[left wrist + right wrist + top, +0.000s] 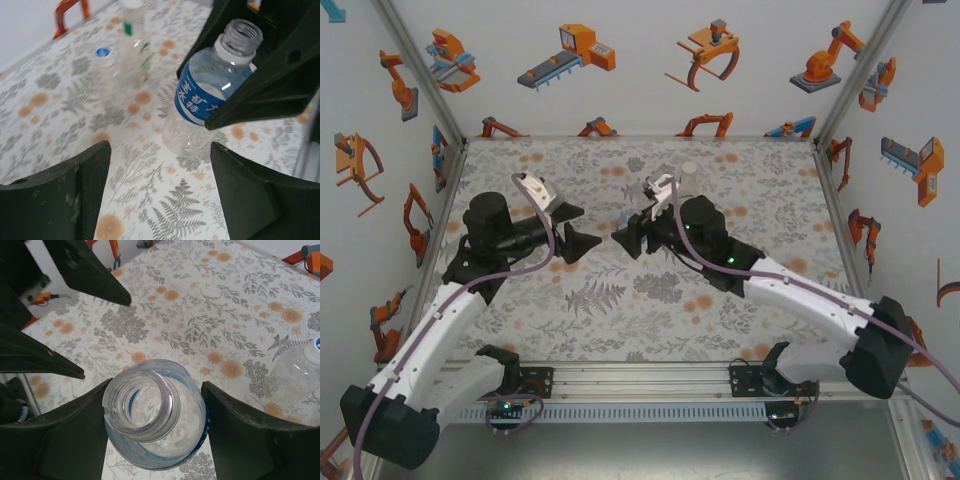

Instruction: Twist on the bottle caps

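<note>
The blue-label bottle stands between the fingers of my right gripper, which is shut on its body. Its threaded neck is open, with nothing on it. My left gripper hangs open just in front of this bottle, with nothing between its fingers. In the top view the left gripper and the right gripper face each other over the table's middle. Further back stand a plain bottle with a blue-topped cap and a green-white label bottle with a white cap.
A floral cloth covers the table. White walls printed with orange robots close in the back and both sides. The plain bottle stands on the table behind and well below my right gripper's fingers.
</note>
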Robot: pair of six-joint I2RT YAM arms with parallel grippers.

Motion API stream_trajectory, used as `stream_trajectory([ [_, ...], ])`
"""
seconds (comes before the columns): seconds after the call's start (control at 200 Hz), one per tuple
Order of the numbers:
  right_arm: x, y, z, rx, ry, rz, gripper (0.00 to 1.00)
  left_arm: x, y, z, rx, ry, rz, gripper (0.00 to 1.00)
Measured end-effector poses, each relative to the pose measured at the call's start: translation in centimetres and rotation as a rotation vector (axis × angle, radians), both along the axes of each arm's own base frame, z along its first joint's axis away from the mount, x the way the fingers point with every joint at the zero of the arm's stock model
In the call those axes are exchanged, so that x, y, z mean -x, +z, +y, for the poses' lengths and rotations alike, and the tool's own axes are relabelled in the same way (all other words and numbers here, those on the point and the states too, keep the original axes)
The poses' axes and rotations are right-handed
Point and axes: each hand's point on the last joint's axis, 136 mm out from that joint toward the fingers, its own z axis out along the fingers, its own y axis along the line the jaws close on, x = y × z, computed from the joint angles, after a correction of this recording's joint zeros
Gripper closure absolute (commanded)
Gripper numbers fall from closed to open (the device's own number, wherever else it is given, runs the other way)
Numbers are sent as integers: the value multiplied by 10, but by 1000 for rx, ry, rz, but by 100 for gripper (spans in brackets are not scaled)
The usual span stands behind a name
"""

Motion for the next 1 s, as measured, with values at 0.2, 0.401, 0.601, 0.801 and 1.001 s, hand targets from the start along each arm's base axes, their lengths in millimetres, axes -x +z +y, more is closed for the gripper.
stream_trajectory([
  [0.2, 21, 32, -18, -123, 13, 53, 66, 24, 12, -15, 75, -194, -4, 22],
  [0.401, 28, 37, -17, -205, 32, 161, 70, 44, 9, -28, 92, -345, 31, 21],
  [0.601, 39, 37, -6, -240, 73, 228, 70, 62, -1, -39, 66, -445, 89, 20],
  [0.801, 43, 46, 7, -273, 95, 258, 75, 73, -2, -45, 45, -494, 101, 21],
  [1.001, 50, 68, 12, -323, 111, 242, 75, 73, -6, -45, 33, -495, 118, 25],
])
